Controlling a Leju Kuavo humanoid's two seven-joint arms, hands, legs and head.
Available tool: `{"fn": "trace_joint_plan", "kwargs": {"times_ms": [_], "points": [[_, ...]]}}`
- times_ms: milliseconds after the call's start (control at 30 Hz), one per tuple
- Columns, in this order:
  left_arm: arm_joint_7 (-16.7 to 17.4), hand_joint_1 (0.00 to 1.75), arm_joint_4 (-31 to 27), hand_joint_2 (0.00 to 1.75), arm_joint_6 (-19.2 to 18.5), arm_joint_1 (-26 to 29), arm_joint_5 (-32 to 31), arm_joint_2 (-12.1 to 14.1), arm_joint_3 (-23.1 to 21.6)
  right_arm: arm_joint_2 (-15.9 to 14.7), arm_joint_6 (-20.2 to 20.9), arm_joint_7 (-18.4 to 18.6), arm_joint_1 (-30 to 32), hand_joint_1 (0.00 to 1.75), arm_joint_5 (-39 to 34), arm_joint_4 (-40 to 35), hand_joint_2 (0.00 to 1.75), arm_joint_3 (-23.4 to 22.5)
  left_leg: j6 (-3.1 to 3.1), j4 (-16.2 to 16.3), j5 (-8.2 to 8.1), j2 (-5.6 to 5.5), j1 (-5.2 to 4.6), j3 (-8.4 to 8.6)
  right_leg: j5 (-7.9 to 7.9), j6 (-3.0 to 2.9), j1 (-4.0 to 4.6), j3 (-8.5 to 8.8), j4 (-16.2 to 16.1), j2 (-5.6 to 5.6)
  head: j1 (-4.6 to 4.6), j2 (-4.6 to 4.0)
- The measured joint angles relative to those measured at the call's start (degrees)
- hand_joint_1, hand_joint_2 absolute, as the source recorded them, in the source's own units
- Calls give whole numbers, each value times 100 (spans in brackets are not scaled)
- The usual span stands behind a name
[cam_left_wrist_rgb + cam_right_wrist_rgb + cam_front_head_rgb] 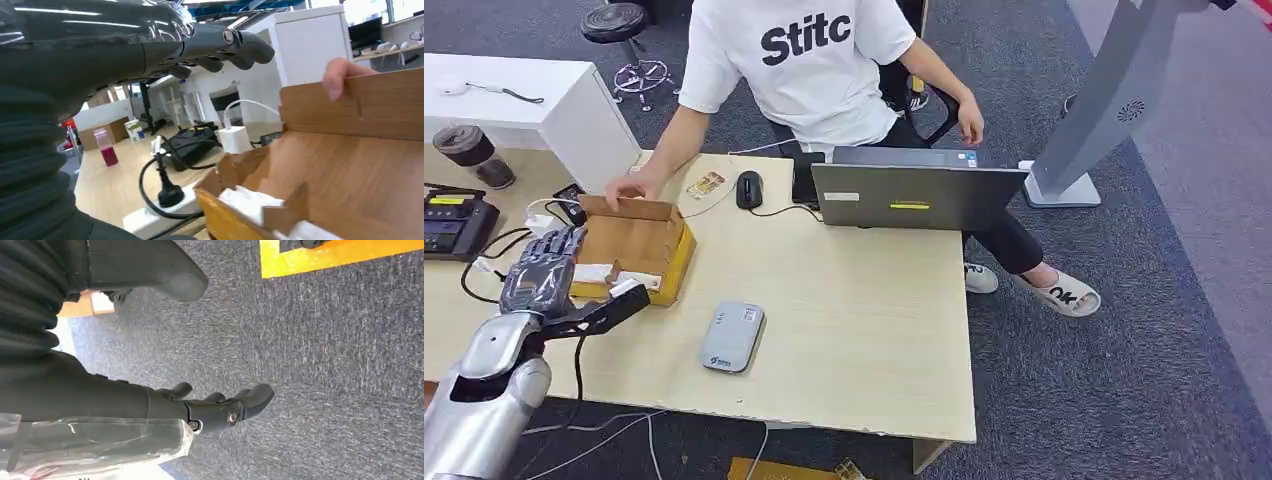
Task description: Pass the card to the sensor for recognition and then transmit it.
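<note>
An open cardboard box (pixel 639 238) stands on the left of the wooden table (pixel 854 330). White cards (pixel 592 272) lie at its near end, the cards (pixel 248 201) also showing in the left wrist view. My left hand (pixel 544 268) hovers just left of the box, fingers (pixel 225 44) close together and holding nothing. The grey-white sensor (pixel 732 336) lies flat on the table, right of the box and nearer the front edge. My right hand (pixel 215 407) hangs over the carpet with its fingers loosely spread and nothing in them.
A person in a white shirt (pixel 809 60) sits across the table, one hand (pixel 629 188) on the box's far wall. A laptop (pixel 914 196), a mouse (pixel 749 188), and a black device (pixel 454 225) with cables also lie on the table. A white cabinet (pixel 534 105) stands far left.
</note>
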Motion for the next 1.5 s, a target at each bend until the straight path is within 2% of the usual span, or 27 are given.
{"fn": "trace_joint_plan", "kwargs": {"times_ms": [200,933,967,1033,1067,1100,1167,1500], "points": [[-17,0,304,175,50,-226,-42,-183,-190,2,0,9,-6,0,13,0,175,0,0,0,0,3,0,0,0,0,0,-2,0,5,0,0],[66,0,889,175,65,-641,-135,-489,-518,28,22,61,-5,0,63,0,175,0,0,1,0,3,0,0,1,0,0,-1,0,5,0,0],[72,7,957,175,59,-661,-135,-522,-568,31,22,48,-6,0,109,0,175,0,1,1,-1,3,0,-1,1,0,0,-3,0,5,0,0],[59,35,1020,175,11,-697,-74,-527,-640,31,22,61,-6,0,111,0,175,0,1,1,-1,2,0,-2,1,0,0,-3,0,4,-2,0],[46,110,1049,175,-11,-715,-33,-527,-664,31,22,74,-6,0,111,0,175,0,1,1,-1,2,0,-2,1,0,0,-3,0,4,-2,0],[26,147,1073,175,-35,-729,-13,-527,-680,31,22,87,-6,0,114,0,175,0,1,1,-1,3,0,-2,1,0,0,-3,0,4,-2,0],[2,175,1132,175,-66,-760,48,-527,-717,31,17,103,-4,0,114,0,175,0,1,1,-1,3,0,-1,1,0,0,-3,0,5,-2,0],[-179,175,1370,175,-260,-872,356,-496,-892,31,4,101,-3,0,118,0,175,0,0,1,0,2,0,-2,1,0,0,-2,0,4,0,0]]}}
